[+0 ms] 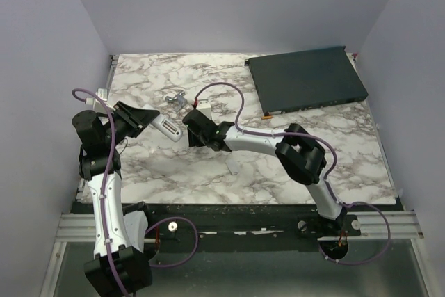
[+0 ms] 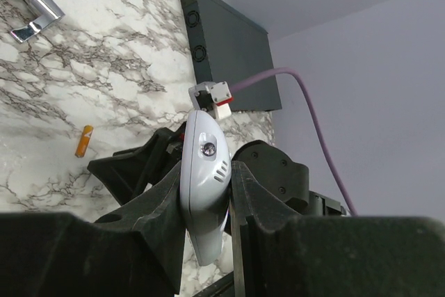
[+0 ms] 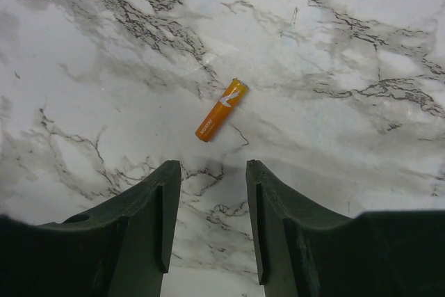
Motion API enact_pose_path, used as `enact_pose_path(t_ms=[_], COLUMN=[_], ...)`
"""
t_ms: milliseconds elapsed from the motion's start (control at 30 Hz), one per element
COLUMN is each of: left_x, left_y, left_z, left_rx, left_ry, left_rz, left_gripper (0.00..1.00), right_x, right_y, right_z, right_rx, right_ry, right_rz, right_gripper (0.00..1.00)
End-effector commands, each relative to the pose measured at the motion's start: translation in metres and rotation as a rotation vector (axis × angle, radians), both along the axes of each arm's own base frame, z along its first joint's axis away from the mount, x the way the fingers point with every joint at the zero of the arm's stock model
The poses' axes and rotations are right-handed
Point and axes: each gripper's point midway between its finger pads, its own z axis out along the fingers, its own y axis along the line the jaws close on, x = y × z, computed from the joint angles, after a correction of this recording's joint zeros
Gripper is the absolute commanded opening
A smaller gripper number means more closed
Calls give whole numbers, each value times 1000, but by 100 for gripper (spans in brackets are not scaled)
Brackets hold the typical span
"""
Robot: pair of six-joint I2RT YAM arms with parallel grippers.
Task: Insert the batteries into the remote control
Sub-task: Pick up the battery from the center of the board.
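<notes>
My left gripper [image 1: 142, 117] is shut on the white remote control [image 1: 169, 128] and holds it above the marble table. In the left wrist view the remote [image 2: 203, 172] stands clamped between the two black fingers. One orange battery [image 3: 221, 119] lies on the marble just ahead of my right gripper [image 3: 212, 172], which is open and empty above the table. The same battery shows in the left wrist view [image 2: 84, 140]. In the top view the right gripper [image 1: 190, 127] sits right next to the remote's free end, and the battery is hidden there. Another battery shows by the front left corner of the dark box.
A large dark flat box [image 1: 306, 81] lies at the back right. A small metal bracket [image 1: 174, 98] lies behind the grippers. A small pale plastic piece [image 1: 229, 164] lies near the right forearm. Grey walls close in three sides.
</notes>
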Motion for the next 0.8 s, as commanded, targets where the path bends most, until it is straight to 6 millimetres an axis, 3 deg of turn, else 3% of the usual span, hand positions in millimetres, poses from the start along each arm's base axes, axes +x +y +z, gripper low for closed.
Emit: enact_pose_path(t_ms=[0, 467, 767], left_x=[0, 0, 1], left_y=[2, 3, 3], left_z=[17, 18, 17], left_rx=[25, 26, 26], left_ry=[-53, -59, -58], left_rz=[10, 9, 11], left_gripper=[0, 0, 0], right_x=[10, 31, 30], right_y=[-1, 4, 4], right_z=[-17, -32, -50], right_rx=[-27, -30, -80], right_ry=[26, 9, 28], right_rz=[-42, -73, -46], right_gripper=[48, 48, 41])
